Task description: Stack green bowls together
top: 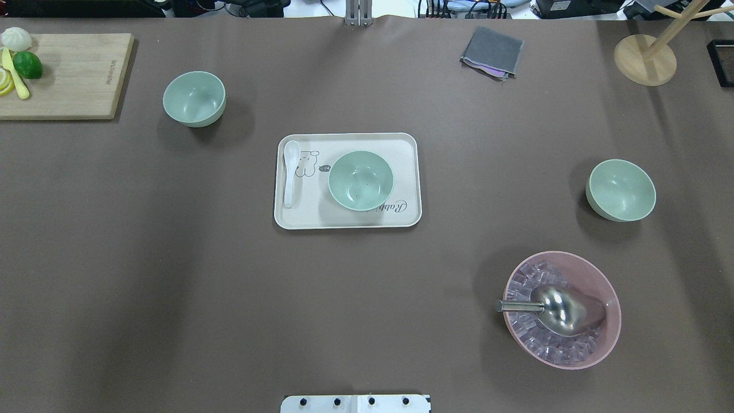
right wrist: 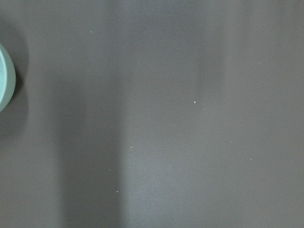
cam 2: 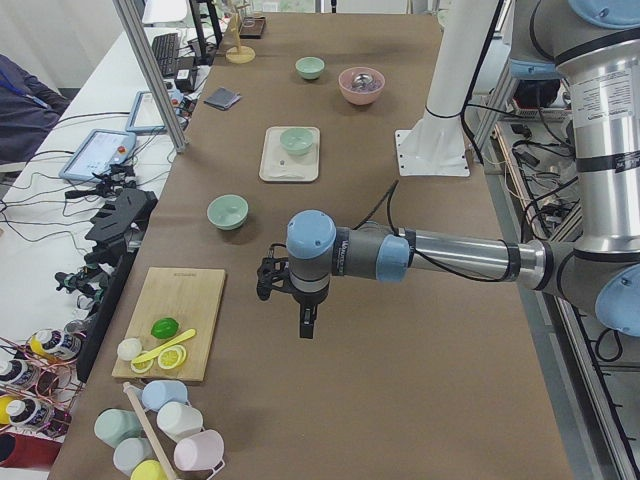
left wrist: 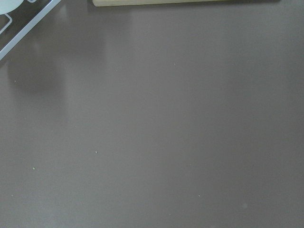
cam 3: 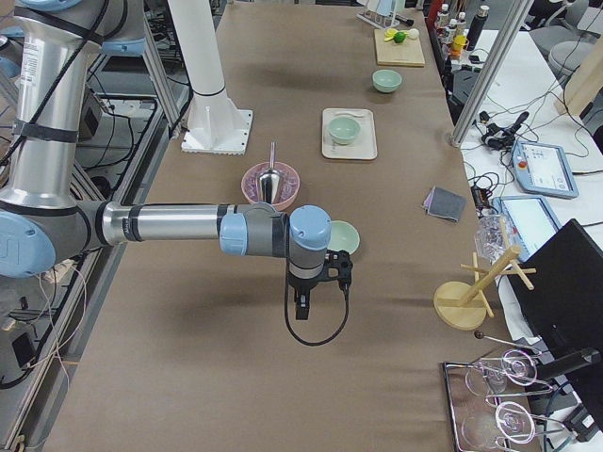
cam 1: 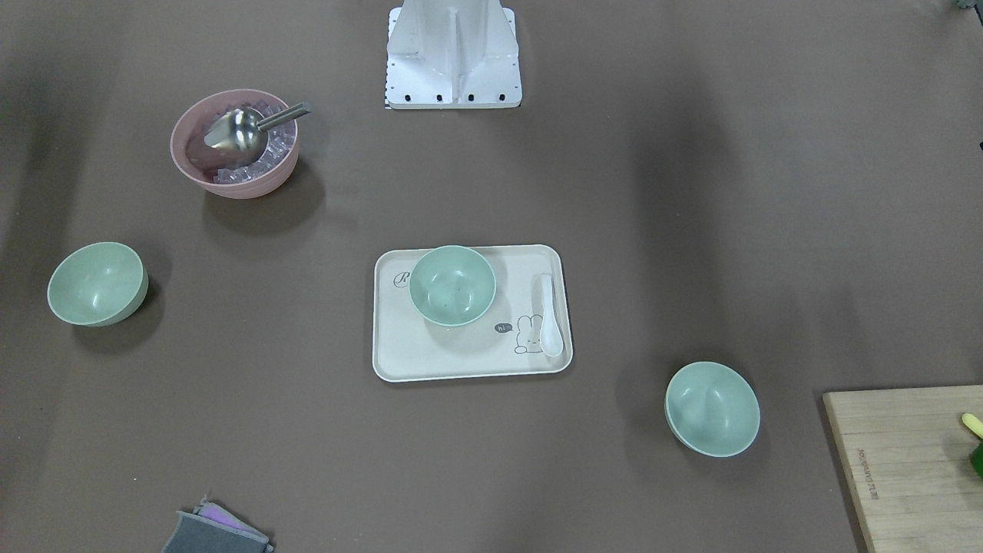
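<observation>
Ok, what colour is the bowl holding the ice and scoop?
The ice bowl is pale pink, clearest in the overhead view.

The left arm (cam 2: 450, 255) and right arm (cam 3: 170, 226) are silver-grey tubes with pale blue joint caps and black bands. A thin black cable loops at six o'clock below the right wrist. The left gripper (cam 2: 308, 325) and right gripper (cam 3: 300, 309) are small and black. The white pedestal (cam 1: 453, 54) has black screws along its six o'clock edge.
</observation>
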You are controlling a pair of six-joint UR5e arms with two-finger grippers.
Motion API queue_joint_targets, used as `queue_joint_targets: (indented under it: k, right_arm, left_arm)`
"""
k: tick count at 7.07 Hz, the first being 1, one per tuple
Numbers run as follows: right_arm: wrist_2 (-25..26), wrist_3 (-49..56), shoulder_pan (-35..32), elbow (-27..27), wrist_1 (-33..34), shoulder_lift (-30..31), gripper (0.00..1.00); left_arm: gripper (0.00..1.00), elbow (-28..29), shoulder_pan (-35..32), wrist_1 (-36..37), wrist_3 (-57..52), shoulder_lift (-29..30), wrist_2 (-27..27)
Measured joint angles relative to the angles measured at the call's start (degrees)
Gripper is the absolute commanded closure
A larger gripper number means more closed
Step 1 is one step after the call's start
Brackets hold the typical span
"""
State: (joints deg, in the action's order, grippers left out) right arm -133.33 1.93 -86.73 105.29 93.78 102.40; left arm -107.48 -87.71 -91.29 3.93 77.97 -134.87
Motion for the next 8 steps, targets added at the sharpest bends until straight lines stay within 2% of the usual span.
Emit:
queue_joint_targets:
  k: [8]
  right_arm:
    - [-0.6, -0.3, 0.2, -0.6, -4.3, 0.2, 0.00]
  left_arm:
    - [0.01, -0.6, 0.0, -1.3, 0.1, 1.5, 0.1]
